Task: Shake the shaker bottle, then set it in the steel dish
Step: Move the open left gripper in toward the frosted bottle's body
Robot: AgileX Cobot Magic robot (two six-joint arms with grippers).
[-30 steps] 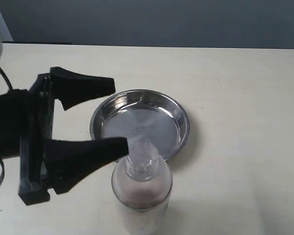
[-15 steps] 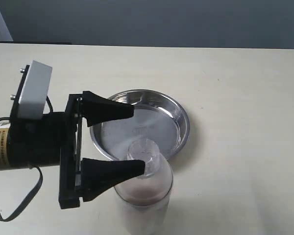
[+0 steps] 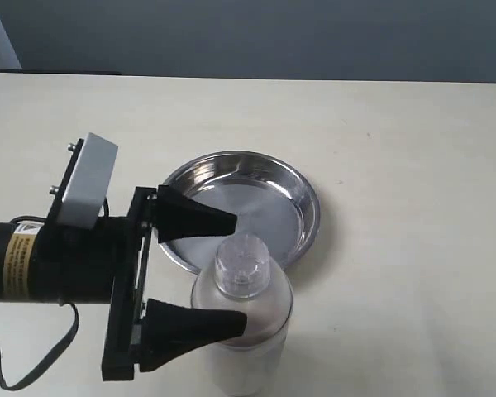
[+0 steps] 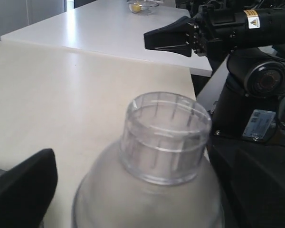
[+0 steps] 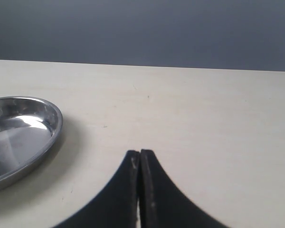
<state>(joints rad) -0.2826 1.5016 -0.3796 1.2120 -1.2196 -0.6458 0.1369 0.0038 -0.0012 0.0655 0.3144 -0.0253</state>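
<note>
The shaker bottle [image 3: 250, 331] stands upright on the table just in front of the steel dish [image 3: 273, 198], with its frosted shoulder and clear ribbed cap [image 4: 164, 135] close up in the left wrist view. My left gripper [image 3: 237, 273] is open, one black finger on each side of the bottle's shoulder, and a gap shows beside the finger [image 4: 21, 192] at the frame's lower corner. My right gripper [image 5: 140, 155] is shut with nothing in it, well above bare table to the right of the steel dish [image 5: 19, 137]. It is out of the exterior view.
The cream table [image 3: 397, 165] runs wide to the right and behind the dish. The right arm's base and its shut gripper [image 4: 167, 39] show in the left wrist view past the table edge. A second white table with a small bowl [image 4: 142, 6] stands farther off.
My left gripper has swung in from the left and come down until its open fingers straddle the bottle. Bottle and dish have not moved.
</note>
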